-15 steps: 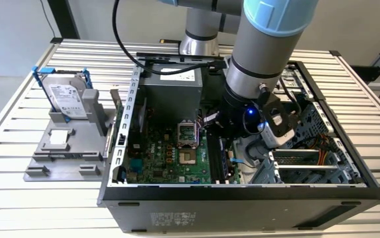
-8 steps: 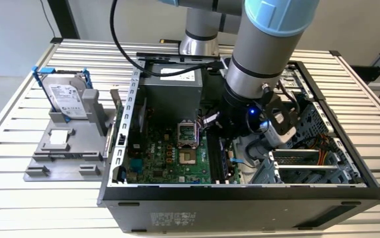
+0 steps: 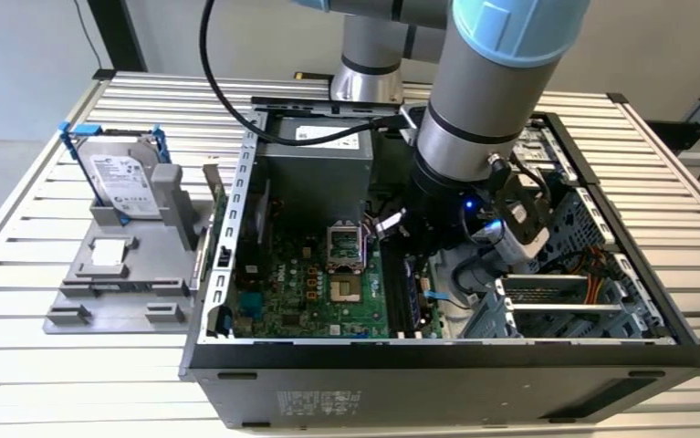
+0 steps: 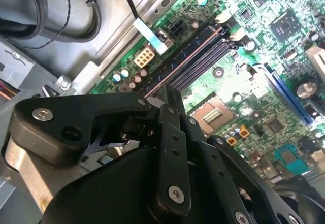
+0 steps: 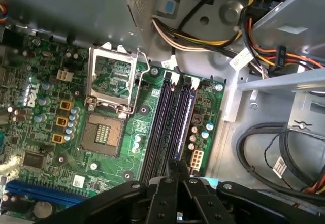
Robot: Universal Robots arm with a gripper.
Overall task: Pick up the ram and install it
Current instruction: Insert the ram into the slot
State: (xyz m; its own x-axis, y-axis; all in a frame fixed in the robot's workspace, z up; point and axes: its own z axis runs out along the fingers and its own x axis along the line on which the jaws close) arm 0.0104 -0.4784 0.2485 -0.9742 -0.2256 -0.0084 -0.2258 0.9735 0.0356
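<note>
The ram (image 5: 186,122) is a thin dark stick with a blue edge. It stands on edge along the outermost of the black memory slots (image 5: 165,127) on the green motherboard (image 5: 45,132). My gripper (image 5: 177,164) is shut on the stick. In the second wrist view the ram (image 4: 187,59) runs as a narrow line from my gripper (image 4: 170,89) along the slots (image 4: 203,56). I cannot tell whether it is seated in the slot. In the exterior view the arm's wrist (image 3: 472,210) reaches down into the open computer case (image 3: 447,351).
The CPU socket (image 5: 104,132) with its raised metal frame (image 5: 112,76) lies beside the slots. Cable bundles (image 5: 203,33) and a drive cage (image 3: 569,306) crowd the far side. Outside the case, a hard drive (image 3: 124,173) and a green card (image 3: 214,196) stand on a grey holder (image 3: 119,274).
</note>
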